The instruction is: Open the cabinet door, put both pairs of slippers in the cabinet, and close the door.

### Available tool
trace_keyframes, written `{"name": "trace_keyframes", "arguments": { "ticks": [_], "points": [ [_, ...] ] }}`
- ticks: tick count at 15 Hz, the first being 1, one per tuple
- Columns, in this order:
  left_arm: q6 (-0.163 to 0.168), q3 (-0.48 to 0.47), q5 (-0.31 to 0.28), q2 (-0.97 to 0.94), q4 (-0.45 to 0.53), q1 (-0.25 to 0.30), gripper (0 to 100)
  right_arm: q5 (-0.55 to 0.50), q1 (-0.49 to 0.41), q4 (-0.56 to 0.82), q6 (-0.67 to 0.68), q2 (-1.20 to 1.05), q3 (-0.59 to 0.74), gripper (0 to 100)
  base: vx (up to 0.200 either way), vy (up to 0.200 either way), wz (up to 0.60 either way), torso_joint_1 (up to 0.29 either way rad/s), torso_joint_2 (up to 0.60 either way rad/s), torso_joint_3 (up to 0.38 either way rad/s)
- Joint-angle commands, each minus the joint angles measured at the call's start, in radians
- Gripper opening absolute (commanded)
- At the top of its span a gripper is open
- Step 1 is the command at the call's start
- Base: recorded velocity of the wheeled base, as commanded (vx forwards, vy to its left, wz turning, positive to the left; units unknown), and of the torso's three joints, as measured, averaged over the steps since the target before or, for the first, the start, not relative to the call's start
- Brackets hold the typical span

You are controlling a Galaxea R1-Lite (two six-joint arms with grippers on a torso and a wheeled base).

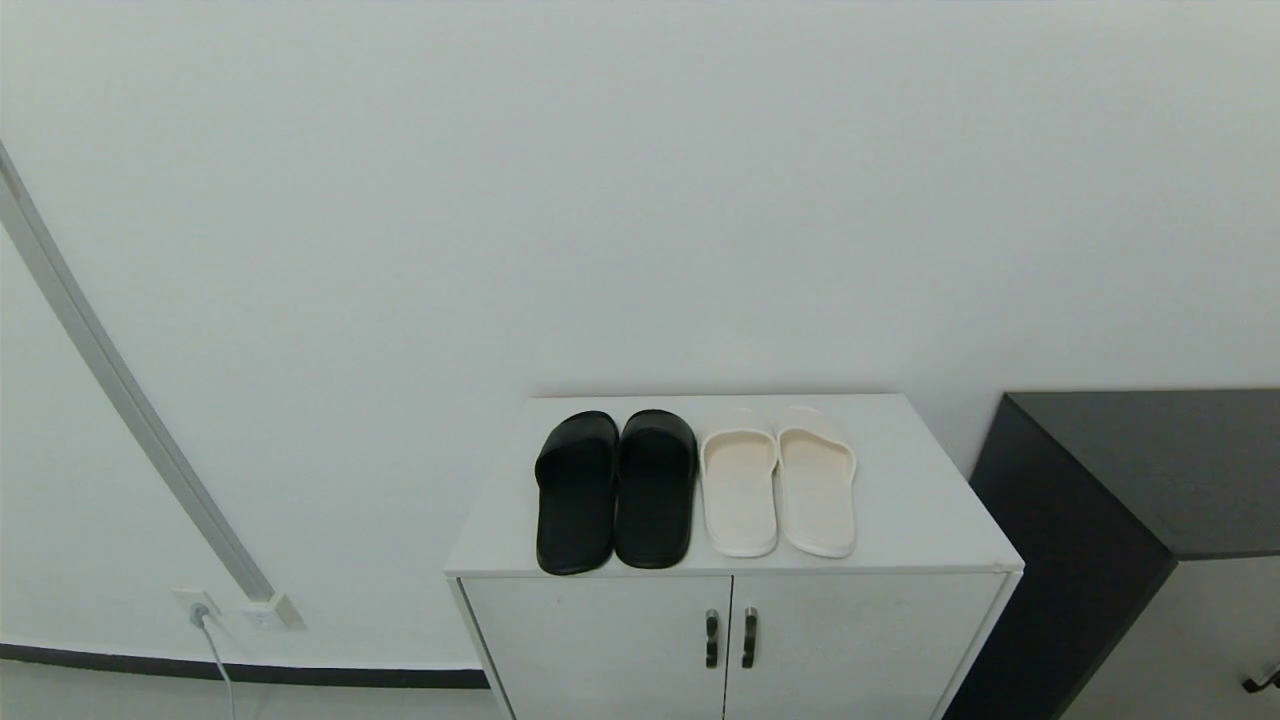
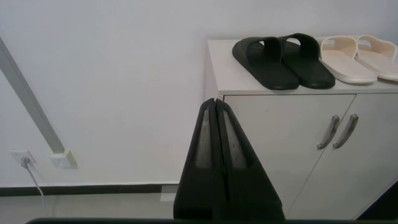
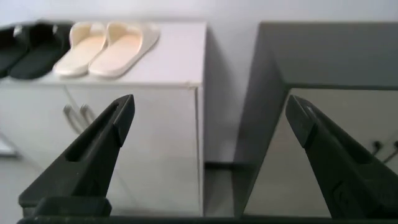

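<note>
We see the black slippers [image 1: 615,490] and the cream slippers [image 1: 778,482] side by side near the front edge of the white cabinet [image 1: 925,495], whose doors [image 1: 600,640] are closed. A black unit [image 1: 1100,480] stands just beside its right side. Our left gripper [image 2: 215,102] is clenched, and our right gripper [image 3: 209,102] is spread wide.

doors: cabinet doors [image 1: 600,640] shut | handles [image 1: 712,637] unobstructed in front | right: black unit [image 1: 1060,560] just beside

Head camera high, facing cabinet [image 1: 850,640] and wall [image 1: 640,200]; wrist cameras lower, nearer, sharing cabinet front.
</note>
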Motion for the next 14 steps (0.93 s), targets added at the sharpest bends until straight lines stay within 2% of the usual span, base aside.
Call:
{"name": "trace_keyframes", "arguments": {
  "ticks": [1,3,6,9,11,13,14],
  "points": [
    [-0.001,0.0,0.0,0.001,0.0,0.001,0,0.035,0.032,-0.062,-0.013,0.202,0.052,100,0.0,0.0,0.0,0.0,0.0,0.0],
    [-0.001,0.0,0.0,0.001,0.0,0.001,0,0.049,0.05,-0.142,-0.013,0.335,0.023,100,0.0,0.0,0.0,0.0,0.0,0.0],
    [-0.001,0.0,0.0,0.001,0.0,0.001,0,0.05,0.148,-0.237,0.018,0.584,-0.048,100,0.0,0.0,0.0,0.0,0.0,0.0],
    [-0.001,0.0,0.0,0.001,0.0,0.001,0,0.031,0.259,-0.435,0.085,0.814,-0.08,100,0.0,0.0,0.0,0.0,0.0,0.0],
    [-0.001,0.0,0.0,0.001,0.0,0.001,0,-0.029,0.348,-0.504,0.124,0.93,-0.126,100,0.0,0.0,0.0,0.0,0.0,0.0],
    [-0.001,0.0,0.0,0.001,0.0,0.001,0,-0.127,0.469,-0.518,0.173,1.016,-0.196,100,0.0,0.0,0.0,0.0,0.0,0.0],
    [-0.001,0.0,0.0,0.001,0.0,0.001,0,-0.157,0.501,-0.518,0.179,1.053,-0.227,100,0.0,0.0,0.0,0.0,0.0,0.0]
  ]
}}
